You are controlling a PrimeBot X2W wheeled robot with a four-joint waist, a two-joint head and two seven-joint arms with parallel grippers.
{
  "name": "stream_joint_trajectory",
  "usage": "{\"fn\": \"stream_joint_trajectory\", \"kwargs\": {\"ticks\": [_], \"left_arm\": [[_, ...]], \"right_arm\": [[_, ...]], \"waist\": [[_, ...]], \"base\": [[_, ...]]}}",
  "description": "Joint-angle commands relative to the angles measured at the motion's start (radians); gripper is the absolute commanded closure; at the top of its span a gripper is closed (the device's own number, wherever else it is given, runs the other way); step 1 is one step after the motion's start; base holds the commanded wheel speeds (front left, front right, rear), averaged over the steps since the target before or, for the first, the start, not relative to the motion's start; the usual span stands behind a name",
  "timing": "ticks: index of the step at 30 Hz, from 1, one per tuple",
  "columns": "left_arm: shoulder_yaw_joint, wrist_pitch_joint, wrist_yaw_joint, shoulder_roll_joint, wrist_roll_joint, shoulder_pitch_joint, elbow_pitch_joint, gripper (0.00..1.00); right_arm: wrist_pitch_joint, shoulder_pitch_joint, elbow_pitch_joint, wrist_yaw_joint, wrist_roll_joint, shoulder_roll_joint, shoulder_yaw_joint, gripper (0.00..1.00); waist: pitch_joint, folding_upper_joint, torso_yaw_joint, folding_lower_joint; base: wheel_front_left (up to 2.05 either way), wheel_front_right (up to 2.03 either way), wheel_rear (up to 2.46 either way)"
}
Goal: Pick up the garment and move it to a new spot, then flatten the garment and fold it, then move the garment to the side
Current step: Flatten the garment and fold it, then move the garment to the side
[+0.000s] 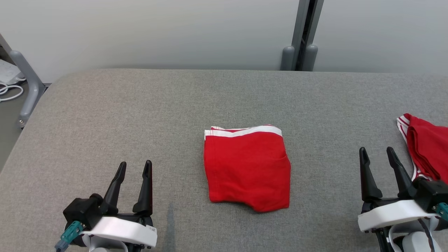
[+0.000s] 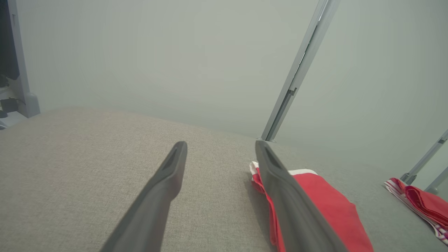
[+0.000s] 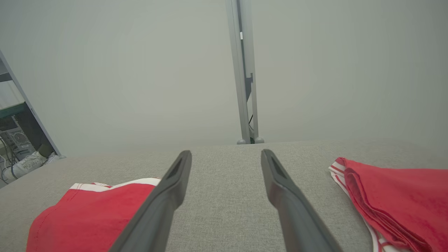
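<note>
A red garment (image 1: 247,169) with a white band along its far edge lies folded into a compact rectangle in the middle of the grey table (image 1: 140,105). In the left wrist view the garment (image 2: 325,206) sits partly behind one finger; in the right wrist view the garment (image 3: 91,213) lies at the lower left. My left gripper (image 1: 135,167) rests at the lower left, open and empty, well left of the garment. At the lower right my right gripper (image 1: 378,153) is open and empty too, its fingers (image 3: 280,182) spread over bare cloth.
A second red folded garment with white stripes (image 1: 427,147) lies at the table's right edge, just right of my right gripper. A grey post (image 1: 301,35) stands behind the table's far edge against the wall. A grey frame leg (image 1: 26,80) is off the left corner.
</note>
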Motion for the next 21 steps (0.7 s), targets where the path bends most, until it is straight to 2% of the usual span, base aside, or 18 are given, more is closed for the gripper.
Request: {"fn": "stream_joint_trajectory", "kwargs": {"ticks": [1,21], "left_arm": [[0.002,-0.001,0.001,0.005,0.006,0.003,0.001,0.0],[-0.019,-0.001,-0.001,0.005,0.012,0.001,0.004,0.0]], "right_arm": [[-0.005,0.008,0.004,0.0,-0.005,0.0,-0.002,0.0],[-0.001,-0.003,0.042,0.0,0.027,0.002,0.017,0.0]], "waist": [[-0.001,0.0,0.0,0.0],[0.003,0.0,0.017,0.0]], "base": [[0.0,0.0,0.0],[0.0,0.0,0.0]]}}
